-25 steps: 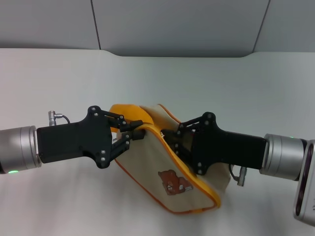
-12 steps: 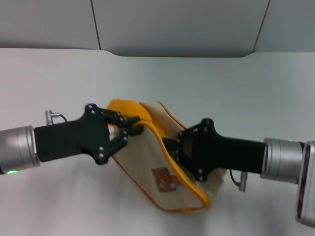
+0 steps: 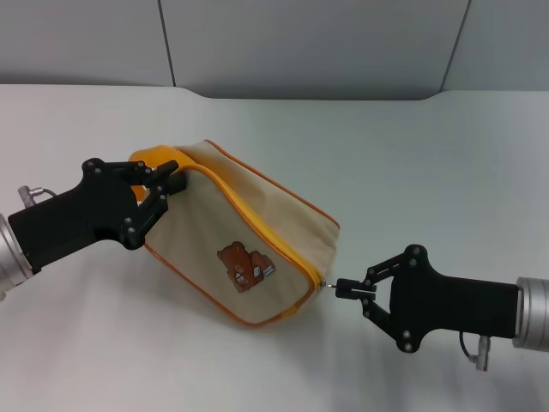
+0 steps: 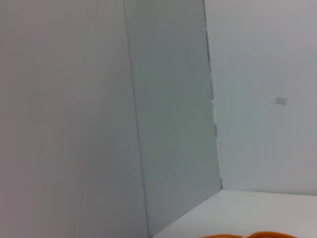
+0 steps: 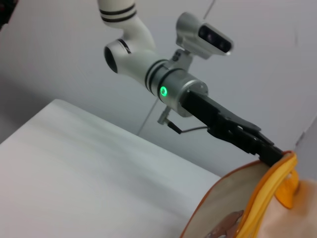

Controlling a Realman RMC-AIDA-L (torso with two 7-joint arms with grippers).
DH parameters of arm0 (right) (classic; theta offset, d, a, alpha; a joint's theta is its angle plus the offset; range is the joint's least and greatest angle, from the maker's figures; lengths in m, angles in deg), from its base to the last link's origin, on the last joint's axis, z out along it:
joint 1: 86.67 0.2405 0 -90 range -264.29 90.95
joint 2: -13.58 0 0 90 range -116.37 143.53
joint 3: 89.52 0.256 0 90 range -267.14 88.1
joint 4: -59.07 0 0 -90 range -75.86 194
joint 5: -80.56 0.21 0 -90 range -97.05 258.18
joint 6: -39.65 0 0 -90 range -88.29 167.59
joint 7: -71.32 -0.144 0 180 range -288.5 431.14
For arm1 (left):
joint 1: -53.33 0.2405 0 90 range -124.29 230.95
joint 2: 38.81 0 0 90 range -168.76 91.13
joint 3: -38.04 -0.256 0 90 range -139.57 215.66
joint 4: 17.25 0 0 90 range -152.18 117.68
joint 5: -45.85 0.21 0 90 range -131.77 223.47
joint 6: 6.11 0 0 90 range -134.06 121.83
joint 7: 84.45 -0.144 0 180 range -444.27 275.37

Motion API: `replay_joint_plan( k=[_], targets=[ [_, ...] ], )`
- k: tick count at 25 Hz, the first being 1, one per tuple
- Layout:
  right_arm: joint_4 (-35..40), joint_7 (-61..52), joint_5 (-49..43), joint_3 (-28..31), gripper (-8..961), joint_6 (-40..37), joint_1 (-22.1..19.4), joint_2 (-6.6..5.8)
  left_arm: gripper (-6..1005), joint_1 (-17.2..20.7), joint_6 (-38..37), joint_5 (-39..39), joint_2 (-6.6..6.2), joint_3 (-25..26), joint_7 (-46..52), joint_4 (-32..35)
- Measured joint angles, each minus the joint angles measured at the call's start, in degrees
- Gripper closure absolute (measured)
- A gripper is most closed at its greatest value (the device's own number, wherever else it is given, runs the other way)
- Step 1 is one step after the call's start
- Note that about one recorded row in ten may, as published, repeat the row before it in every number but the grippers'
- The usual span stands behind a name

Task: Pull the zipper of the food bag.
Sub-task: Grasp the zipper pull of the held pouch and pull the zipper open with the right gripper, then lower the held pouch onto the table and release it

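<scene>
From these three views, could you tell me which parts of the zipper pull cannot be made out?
- Head view: the zipper pull tab is too small to resolve; the right gripper fingertips cover it at the food bag corner.
- Head view: the left gripper fingers hide the bag edge they clamp.
- Left wrist view: the frame edge cuts off all but an orange rim.
- Right wrist view: the bag is cut off; the tab is out of frame.

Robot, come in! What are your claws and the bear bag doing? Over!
Left claw shut on food bag at its handle end. Right claw shut on zipper pull tab at the bag's near corner. Nothing blocking.
</scene>
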Motion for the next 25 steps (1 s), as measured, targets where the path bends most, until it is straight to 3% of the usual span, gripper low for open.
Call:
replay_joint_plan(
  k=[9,15,21,25],
  targets=[
    [-1.2,-7.9,0.8,5.8,902,0.6,0.4,0.07,911,2.8,0.2,-0.7,0.44,0.3,2.3,0.0],
    [-2.0,-15.2,1.7,9.5,801,0.7,1.6,0.05,913,6.3,1.3,-1.1,2.76,1.5,3.1,-0.2],
    [-2.7,-20.6,2.0,10.6,700,0.2,2.4,0.00,915,7.4,2.7,-1.2,2.80,1.6,3.1,-2.4],
    [-2.7,-24.0,2.1,10.6,539,-1.2,2.4,0.00,917,7.8,3.0,-1.4,2.76,1.6,3.2,-2.7]
  ],
)
